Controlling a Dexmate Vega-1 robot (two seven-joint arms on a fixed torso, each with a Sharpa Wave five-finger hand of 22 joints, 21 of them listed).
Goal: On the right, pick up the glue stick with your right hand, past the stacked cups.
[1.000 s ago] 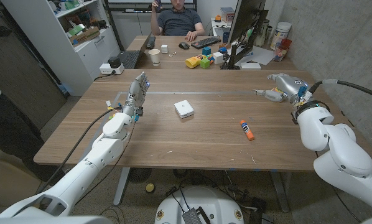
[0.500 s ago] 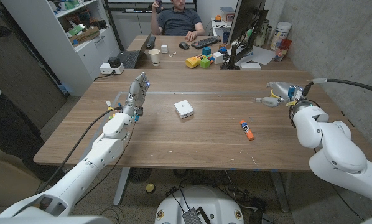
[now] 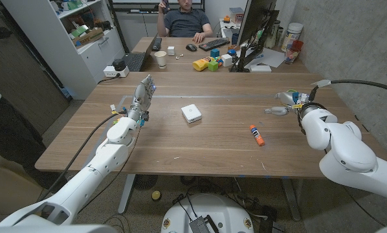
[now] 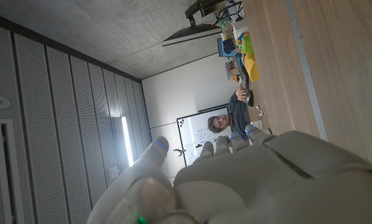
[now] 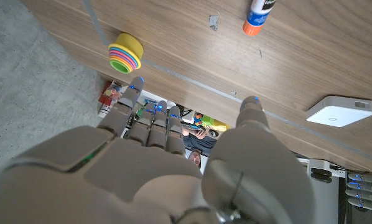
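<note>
We see the glue stick lying flat on the table, right of centre, its orange cap toward the near edge. We judge it light, stiff and smooth, likely to roll, so we would pinch it across the white barrel near the middle. Our right hand is apart from it, farther back and to the right, fingers spread, holding nothing. The stacked cups stand nearby. A white box sits mid-table. Our left hand points level, fingers open, empty.
</note>
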